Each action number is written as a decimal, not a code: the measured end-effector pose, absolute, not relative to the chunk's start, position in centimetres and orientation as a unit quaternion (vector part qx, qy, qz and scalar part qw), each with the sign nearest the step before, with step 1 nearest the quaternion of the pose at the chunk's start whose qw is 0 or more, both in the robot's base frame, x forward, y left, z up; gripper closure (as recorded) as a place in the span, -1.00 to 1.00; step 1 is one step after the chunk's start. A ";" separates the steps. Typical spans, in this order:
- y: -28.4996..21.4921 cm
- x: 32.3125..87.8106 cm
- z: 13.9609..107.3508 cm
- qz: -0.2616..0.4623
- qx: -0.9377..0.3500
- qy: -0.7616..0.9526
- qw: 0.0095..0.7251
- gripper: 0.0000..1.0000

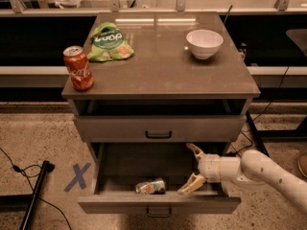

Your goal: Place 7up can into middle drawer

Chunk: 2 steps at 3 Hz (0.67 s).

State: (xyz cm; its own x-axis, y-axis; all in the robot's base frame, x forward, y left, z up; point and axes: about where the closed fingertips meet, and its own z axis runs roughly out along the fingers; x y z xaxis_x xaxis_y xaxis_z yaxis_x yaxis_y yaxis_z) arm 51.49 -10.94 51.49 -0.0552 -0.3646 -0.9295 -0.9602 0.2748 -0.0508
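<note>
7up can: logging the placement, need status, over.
Gripper open, inside middle drawer, right of 7up can, not touching. Can lying on its side on drawer floor, near front. Drawer pulled out, nothing in the way.

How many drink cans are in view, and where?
2. The Coca-Cola can stands front-left on the cabinet top. The 7up can lies on its side in the open middle drawer, left of the open gripper. Others may hide in the shut upper drawer.

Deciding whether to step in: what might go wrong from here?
The 7up can lies on its side in the open middle drawer, so it may roll when the drawer is shut. The gripper, jaws open, is inside that drawer beside the can; withdrawing, it might nudge the can or clip the upper drawer.
</note>
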 end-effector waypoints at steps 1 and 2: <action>-10.9 51.5 51.5 0.322 -0.509 0.651 0.462 -1.00; -10.7 50.0 51.8 0.319 -0.533 0.640 0.451 -1.00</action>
State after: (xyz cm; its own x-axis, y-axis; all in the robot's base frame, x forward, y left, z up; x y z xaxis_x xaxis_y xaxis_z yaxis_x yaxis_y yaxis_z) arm 49.95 -10.72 51.81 -0.0239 -0.3946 -0.9185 -0.9710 0.2278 -0.0726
